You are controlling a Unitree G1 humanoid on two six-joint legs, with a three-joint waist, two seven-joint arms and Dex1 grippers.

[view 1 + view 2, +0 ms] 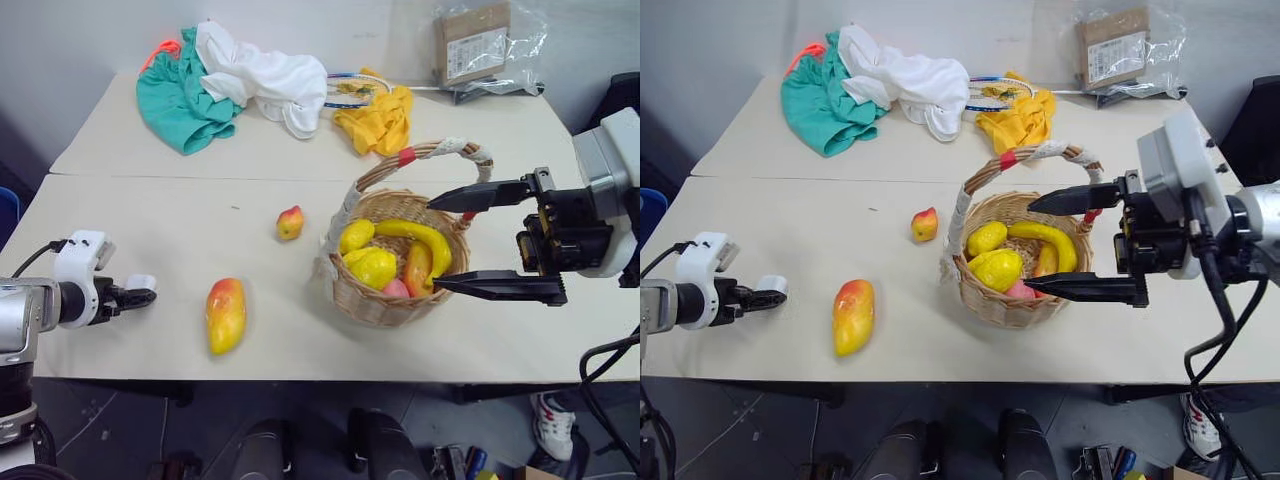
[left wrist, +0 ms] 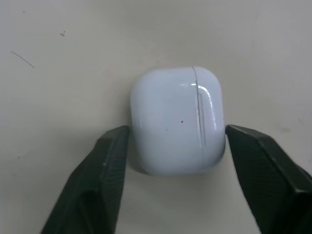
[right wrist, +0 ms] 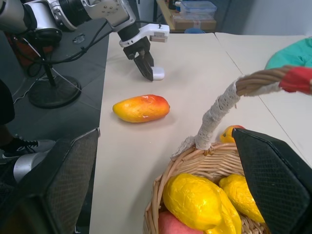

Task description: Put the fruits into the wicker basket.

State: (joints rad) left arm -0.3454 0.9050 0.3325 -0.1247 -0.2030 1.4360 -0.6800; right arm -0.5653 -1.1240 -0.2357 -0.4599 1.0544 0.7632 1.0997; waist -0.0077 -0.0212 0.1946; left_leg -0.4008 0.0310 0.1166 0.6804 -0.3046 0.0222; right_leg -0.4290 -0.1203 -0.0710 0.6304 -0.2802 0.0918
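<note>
On the table lie a yellow mango with a red-orange end (image 1: 226, 315) and a small peach (image 1: 290, 222), both left of the wicker basket (image 1: 380, 305). The basket holds a banana (image 1: 420, 235), lemons (image 1: 375, 268) and other fruit. My right gripper (image 1: 432, 245) hangs open and empty, reaching in from the basket's right side below its handle (image 1: 440, 150). My left gripper (image 1: 148, 293) is at the table's left front, left of the mango. It is open, and its fingers (image 2: 97, 170) stand on either side of a small white case (image 2: 175, 119) that rests on the table.
At the back of the table lie a teal and white heap of clothes (image 1: 200, 90), a yellow cloth (image 1: 378, 120) over a racket (image 1: 350, 92), and a bagged cardboard box (image 1: 480, 45). The table's front edge (image 1: 300, 378) runs just below the mango and basket.
</note>
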